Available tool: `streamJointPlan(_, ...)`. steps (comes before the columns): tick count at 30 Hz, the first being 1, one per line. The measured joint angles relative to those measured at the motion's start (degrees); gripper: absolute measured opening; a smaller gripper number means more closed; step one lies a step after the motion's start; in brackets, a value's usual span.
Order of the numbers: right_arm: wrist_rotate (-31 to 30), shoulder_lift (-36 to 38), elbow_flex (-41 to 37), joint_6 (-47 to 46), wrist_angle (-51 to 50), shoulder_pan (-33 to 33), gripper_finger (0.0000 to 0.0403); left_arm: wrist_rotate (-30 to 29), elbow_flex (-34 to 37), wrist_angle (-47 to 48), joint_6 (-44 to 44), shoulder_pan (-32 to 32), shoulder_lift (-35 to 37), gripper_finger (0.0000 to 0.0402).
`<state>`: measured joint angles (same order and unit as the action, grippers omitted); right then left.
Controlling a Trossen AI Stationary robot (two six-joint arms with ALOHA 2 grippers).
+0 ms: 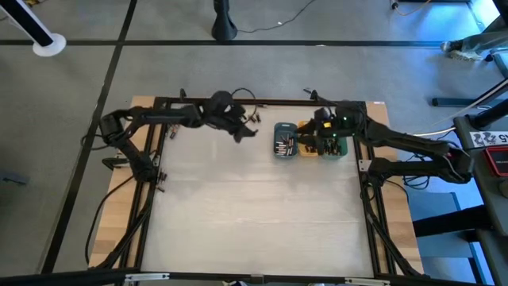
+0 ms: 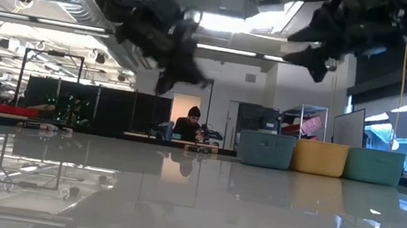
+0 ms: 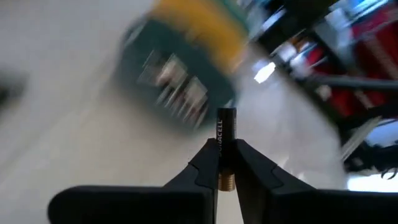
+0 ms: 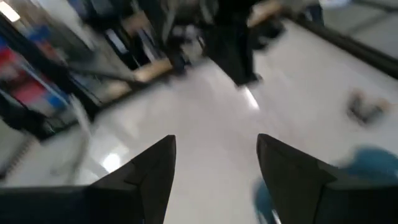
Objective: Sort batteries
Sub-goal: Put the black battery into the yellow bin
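Battery, small black-and-copper cylindrical cell (image 3: pixel 226 144): light, rigid, slick; my left end effector (image 3: pixel 226 163) pinches mid-body, upright. Right end effector (image 4: pixel 216 163) spread, empty.

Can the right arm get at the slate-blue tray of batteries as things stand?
Probably yes: the right hand is open and empty above the trays, with the slate-blue tray just beside it. The left hand, shut on a battery, sits clear of it.

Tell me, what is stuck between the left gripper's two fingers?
A battery, standing upright, pinched between the left gripper's fingers. The left wrist view shows it.
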<state>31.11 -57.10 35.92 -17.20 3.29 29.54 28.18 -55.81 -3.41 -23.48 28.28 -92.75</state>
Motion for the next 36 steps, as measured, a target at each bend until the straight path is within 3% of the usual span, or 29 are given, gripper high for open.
streamJointPlan(6,-0.31,-0.13,-6.93,-8.2,17.71,0.03,0.0227,-5.85,-0.07,-18.74,-0.32,-9.14,0.0,0.0023)
streamJointPlan(10,-2.11,-0.13,-8.57,-9.86,24.78,-2.52,0.0227,-14.13,-0.13,-22.71,1.59,-12.5,0.04,0.0025)
streamJointPlan(14,-8.59,-0.29,-8.57,-7.59,29.09,-7.8,0.0227,-18.94,-0.13,-25.78,2.51,-15.23,0.04,0.002)
streamJointPlan(18,-16.02,-0.86,-8.57,-3.41,30.25,-12.25,0.0227,-20.34,-0.13,-29.92,3.31,-17.22,0.04,0.0024)
streamJointPlan(21,-17.47,-1.83,-8.55,-3.05,30.4,-13.54,0.0227,-21.73,-0.13,-31.77,4.49,-18.4,0.04,0.0024)
streamJointPlan(36,-12.44,-8.84,-8.48,-5.89,39.3,-13.86,0.0227,-22.5,-0.17,-33.94,3.01,-20.44,-2.99,0.0021)
